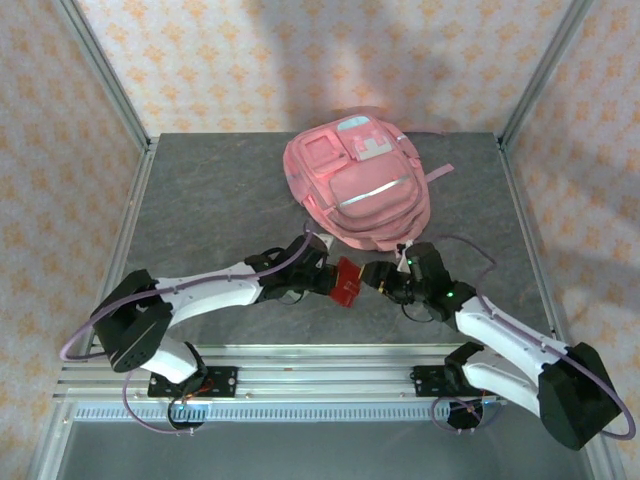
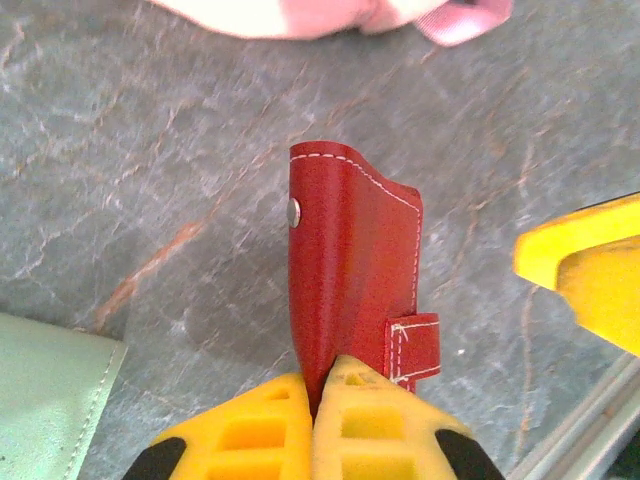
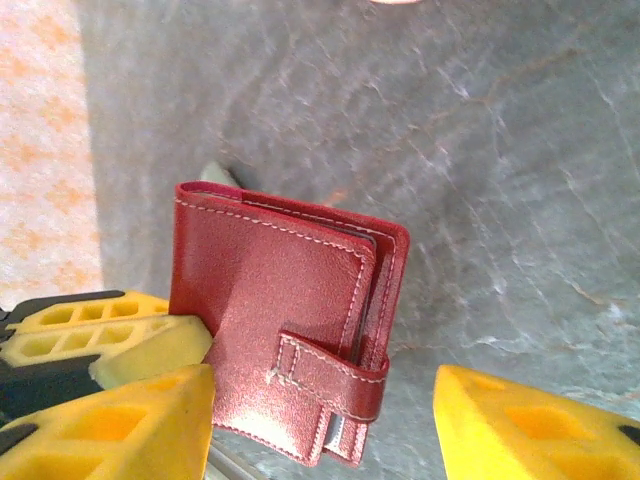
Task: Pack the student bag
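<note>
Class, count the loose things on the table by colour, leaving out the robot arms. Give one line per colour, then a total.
Pink: 1, the student bag
Red: 1, the wallet
Pale green: 1, a flat item, cut off by the picture's edge
Total: 3

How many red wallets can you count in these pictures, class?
1. The red wallet is pinched in the left gripper, near the student bag; others could be hidden inside the bag.

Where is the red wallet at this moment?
In the top view the red wallet is central, just before the student bag, pinched in the left gripper, with the open right gripper on its right.
</note>
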